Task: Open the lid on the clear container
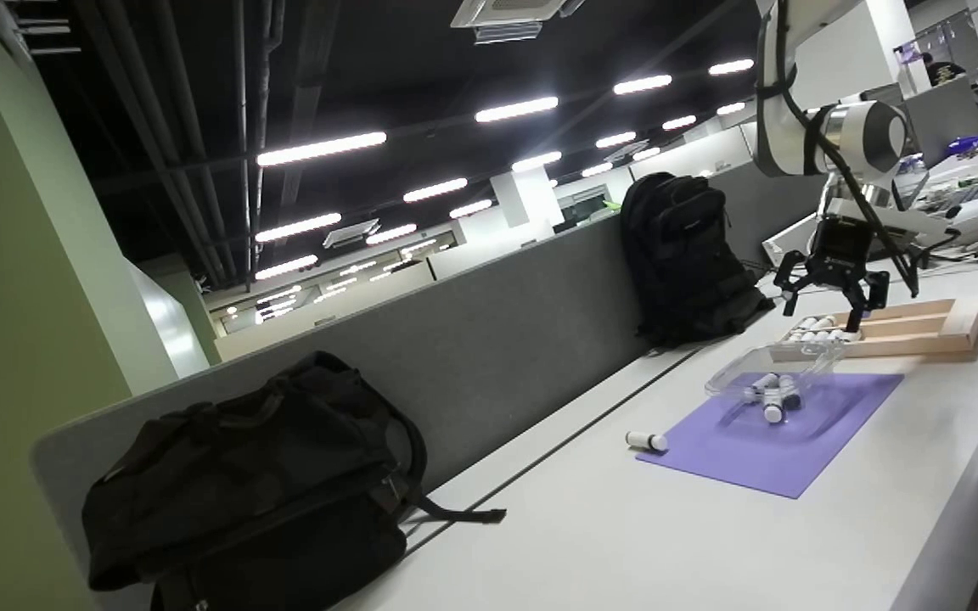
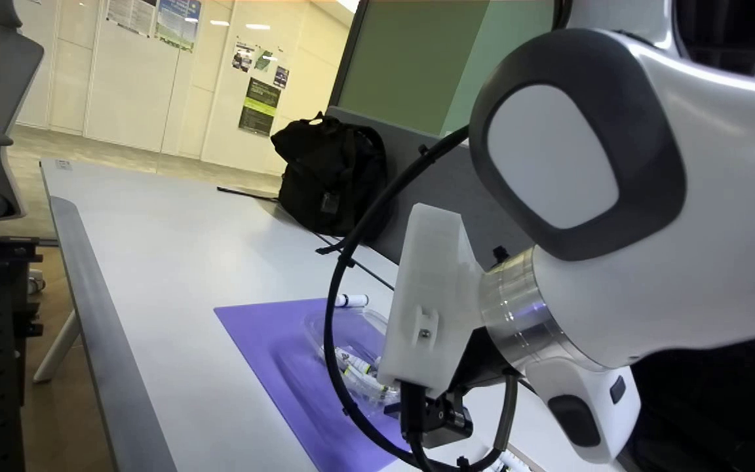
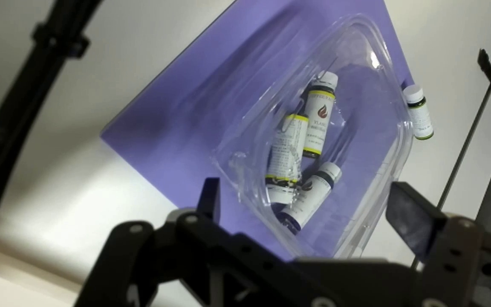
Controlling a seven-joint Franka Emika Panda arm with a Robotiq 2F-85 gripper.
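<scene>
Blk 2-fingered claw (image 1: 822, 316) gapes wide, nothing gripped, nr angular clear-plastic container (image 3: 369, 106) holding 3 white-labelled cyl. vials (image 3: 320, 115).

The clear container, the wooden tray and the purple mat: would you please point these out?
Clear container (image 3: 367, 128), wrist view, on bare clear plastic.
Wooden tray (image 1: 964, 327), in an exterior view, on its end board.
Purple mat (image 1: 784, 468), in an exterior view, near its bottom corner.

1. Counter (image 1: 625, 526): white top, grey edge (image 2: 103, 328).
2. Purple mat (image 1: 735, 458) flat on it.
3. Small bottle (image 1: 646, 440) on its side at mat edge.
4. Wooden tray (image 1: 913, 344) near mat, but apart.
5. Black backpack (image 1: 260, 484) and second black backpack (image 1: 680, 255), well apart, along one long side.
</scene>
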